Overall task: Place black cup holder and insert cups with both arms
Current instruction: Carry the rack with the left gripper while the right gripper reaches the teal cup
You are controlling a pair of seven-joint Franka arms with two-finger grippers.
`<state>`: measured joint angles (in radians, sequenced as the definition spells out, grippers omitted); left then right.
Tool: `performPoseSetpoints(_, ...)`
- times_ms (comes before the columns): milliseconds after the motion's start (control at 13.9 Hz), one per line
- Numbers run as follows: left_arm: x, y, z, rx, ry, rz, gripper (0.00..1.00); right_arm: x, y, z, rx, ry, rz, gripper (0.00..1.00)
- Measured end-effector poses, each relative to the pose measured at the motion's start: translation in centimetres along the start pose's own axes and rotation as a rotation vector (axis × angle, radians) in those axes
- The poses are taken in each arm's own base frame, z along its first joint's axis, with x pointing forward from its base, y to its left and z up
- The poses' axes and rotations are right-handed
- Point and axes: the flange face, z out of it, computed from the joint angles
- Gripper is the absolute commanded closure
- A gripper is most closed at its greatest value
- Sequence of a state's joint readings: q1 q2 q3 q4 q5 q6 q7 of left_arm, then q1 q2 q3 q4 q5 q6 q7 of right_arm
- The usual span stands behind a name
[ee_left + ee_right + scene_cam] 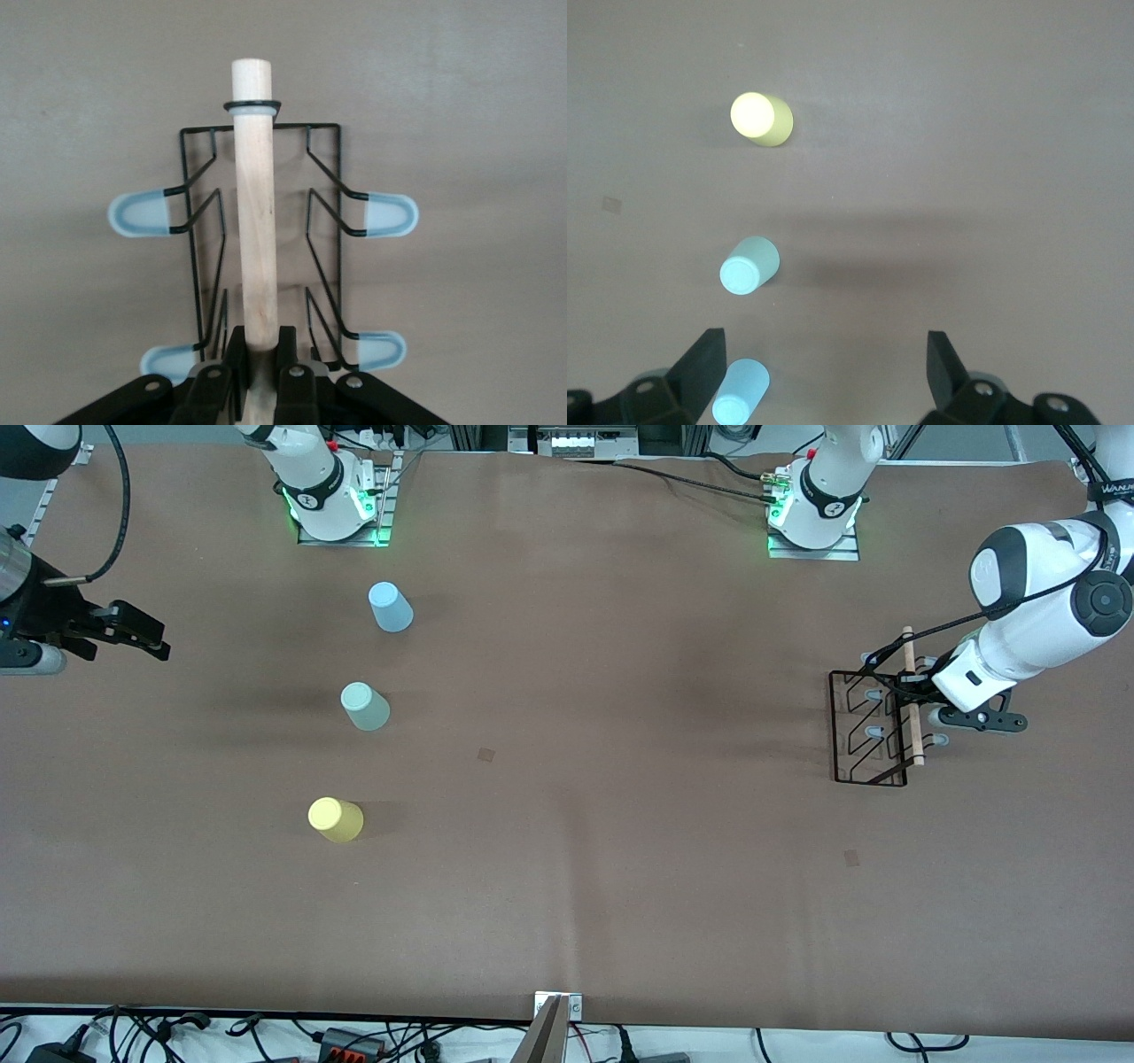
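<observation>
the left claw [262, 372] pinches the wooden rod handle of the black cup holder [873, 731], which stands on the tabletop [620, 850] at the left arm's end. the right claw [824, 367] waits spread wide above the light blue cup [390, 607], pale green cup [365, 707] and yellow cup [335, 819].

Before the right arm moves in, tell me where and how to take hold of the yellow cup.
The yellow cup stands upside down, closed base up, nearest the front camera in its row. Grip its side wall, coming straight down from above with the jaws astride it. The pale green cup stands well apart, so probably nothing crowds the open right gripper.
</observation>
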<state>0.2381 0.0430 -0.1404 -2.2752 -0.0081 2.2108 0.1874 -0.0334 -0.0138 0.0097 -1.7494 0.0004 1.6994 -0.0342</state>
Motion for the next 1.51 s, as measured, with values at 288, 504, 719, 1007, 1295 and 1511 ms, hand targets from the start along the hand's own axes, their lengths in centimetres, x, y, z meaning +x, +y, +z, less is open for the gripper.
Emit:
performPoseSetpoints(288, 1.7, 8.6, -4.3, -0.004, -0.077, 0.065, 1.0, 2.4, -2.6, 6.9, 0.0, -0.103, -0.014, 0.0)
performPoseSetpoints(504, 3.2, 19.3, -11.1, 0.004, -0.081, 0.096, 1.0, 4.0, -8.9, 13.4, -0.02, -0.171, -0.02, 0.0)
performPoseSetpoints(719, 4.1, 28.6, -13.4, -0.042, -0.079, 0.094, 1.0, 3.6, -14.3, 19.6, -0.04, -0.183, -0.014, 0.0)
performPoseSetpoints(1007, 2.4, 41.9, -10.4, -0.088, -0.12, 0.027, 1.0, 1.9, -15.1, 24.5, -0.056, -0.204, 0.042, 0.0)
performPoseSetpoints(1295, -0.8, 52.3, -5.6, -0.121, -0.092, 0.009, 1.0, 0.3, -14.4, 27.3, -0.069, -0.261, 0.058, 0.0)
performPoseSetpoints(1511, -0.4, 54.4, -3.4, -0.139, -0.078, 0.031, 0.99, 0.0, -14.6, 28.8, -0.037, -0.282, 0.086, 0.0)
